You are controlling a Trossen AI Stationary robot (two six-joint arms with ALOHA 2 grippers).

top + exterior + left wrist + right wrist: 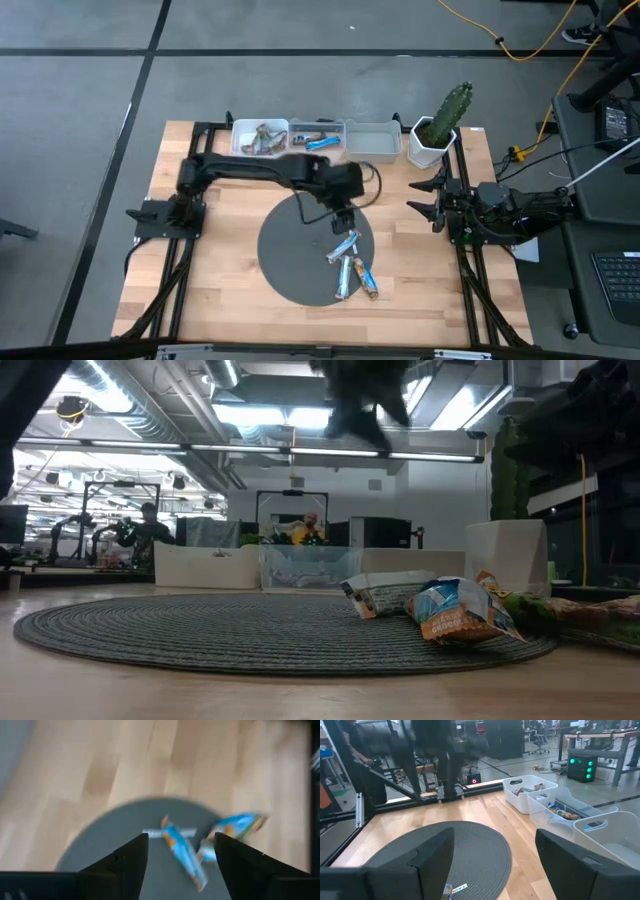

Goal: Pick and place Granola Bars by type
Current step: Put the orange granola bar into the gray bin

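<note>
Some Granola Bars point(352, 268) remain on the mat point(290, 262); several lie binned; left gripper point(340, 222) spread above mat; right gripper point(428, 199) spread, waiting beside mat

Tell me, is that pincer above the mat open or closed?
Open: the left pincer shows a clear gap between its fingers, holding nothing, over the bars.

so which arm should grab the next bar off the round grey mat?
Left. The left gripper hangs open above the round grey woven mat, close to the blue foil-wrapped granola bars and facing them. The right gripper waits open by the table's right edge, off the mat.
</note>
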